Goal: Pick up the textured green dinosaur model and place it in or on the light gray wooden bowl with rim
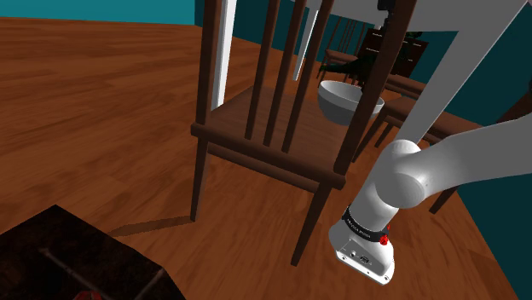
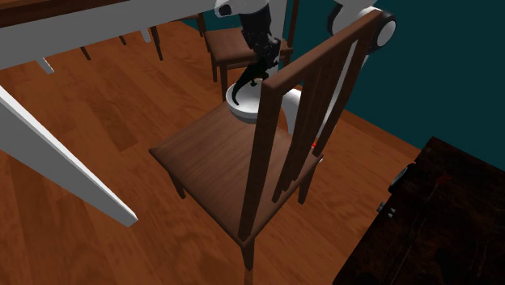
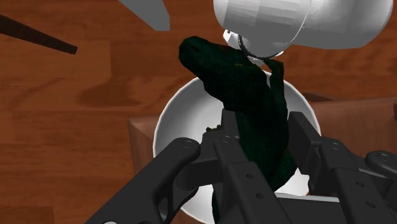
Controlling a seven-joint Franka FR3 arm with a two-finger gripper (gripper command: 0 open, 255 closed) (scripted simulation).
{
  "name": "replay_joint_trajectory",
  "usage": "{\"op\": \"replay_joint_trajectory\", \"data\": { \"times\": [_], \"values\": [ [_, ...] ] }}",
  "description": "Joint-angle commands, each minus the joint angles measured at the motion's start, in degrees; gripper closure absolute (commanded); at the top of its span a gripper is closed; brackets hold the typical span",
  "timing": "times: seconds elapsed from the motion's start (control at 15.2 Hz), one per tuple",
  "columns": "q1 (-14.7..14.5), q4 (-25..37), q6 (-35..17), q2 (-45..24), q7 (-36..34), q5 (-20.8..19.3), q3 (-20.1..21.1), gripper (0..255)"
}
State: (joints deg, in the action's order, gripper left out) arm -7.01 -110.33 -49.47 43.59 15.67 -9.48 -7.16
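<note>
The dark green textured dinosaur [image 3: 245, 89] is clasped between my black fingers [image 3: 304, 143], and my gripper [image 3: 267, 153] is shut on it. It hangs right over the open mouth of the light grey rimmed bowl [image 3: 175, 124], head pointing away from the hand. In the second exterior view my gripper [image 2: 263, 61] holds the dinosaur [image 2: 252, 78] just above the bowl [image 2: 241, 104]. The bowl stands on the far edge of the brown wooden chair seat [image 2: 218, 154]. The shoulder view shows the bowl [image 1: 348, 102] behind the chair's back slats.
The chair's tall slatted back [image 2: 311, 105] rises close beside the bowl. White table beams [image 2: 57, 162] cross the second exterior view's left. A second chair [image 2: 235, 42] stands behind the bowl. A dark piece of furniture sits at the lower right on the wooden floor.
</note>
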Motion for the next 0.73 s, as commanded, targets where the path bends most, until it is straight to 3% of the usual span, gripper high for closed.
{"op": "replay_joint_trajectory", "data": {
  "times": [0.0,0.59,0.66],
  "values": [
    [0.1,-2.5,-1.3,1.0,-0.2,-0.1,-0.2,255],
    [0.1,-4.6,-2.5,2.0,-0.4,-0.1,-0.3,255],
    [0.1,-4.6,-2.5,2.0,-0.4,-0.1,-0.3,0]
  ]
}}
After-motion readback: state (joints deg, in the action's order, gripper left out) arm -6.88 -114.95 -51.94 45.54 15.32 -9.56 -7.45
